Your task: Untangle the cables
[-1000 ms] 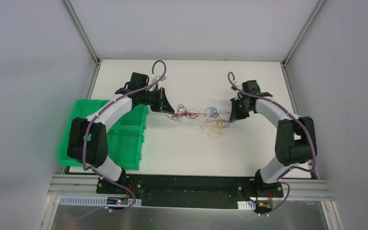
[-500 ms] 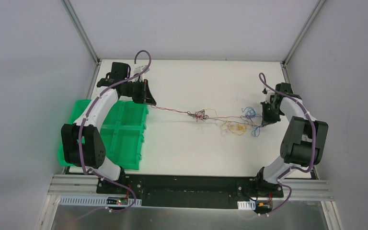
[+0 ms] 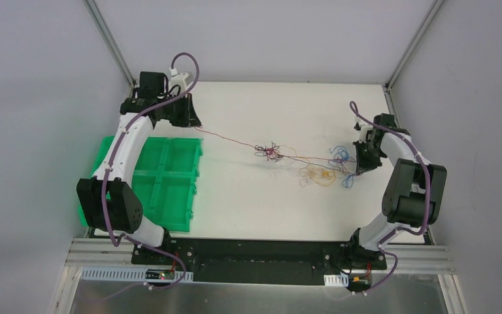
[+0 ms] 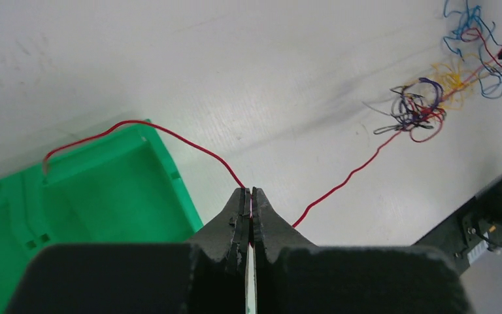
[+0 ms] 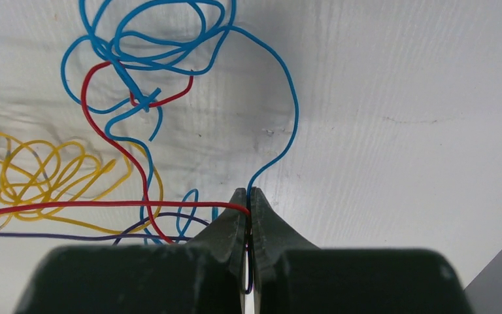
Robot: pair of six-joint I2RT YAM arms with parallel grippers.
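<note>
The cables lie in a stretched line across the table middle. A red cable (image 3: 232, 140) runs taut from my left gripper (image 3: 196, 124) to a small red, purple and dark knot (image 3: 269, 152). My left gripper (image 4: 249, 194) is shut on this red cable (image 4: 340, 182), far left, above the bin's corner. Yellow loops (image 3: 319, 174) and blue loops (image 3: 340, 157) lie near my right gripper (image 3: 358, 167). My right gripper (image 5: 248, 194) is shut on cables: a red one (image 5: 104, 205), a blue one (image 5: 287, 131) and a purple one (image 5: 52, 235) enter its tips.
A green divided bin (image 3: 163, 186) stands at the left table edge, under the left arm; it also shows in the left wrist view (image 4: 91, 196). Metal frame posts rise at the back corners. The black arm-base rail (image 3: 255, 252) runs along the near edge.
My left gripper has pulled back and left with the red cable, my right gripper moved right. The bundle stretched out; the knot shrank and the red cable drew taut.
</note>
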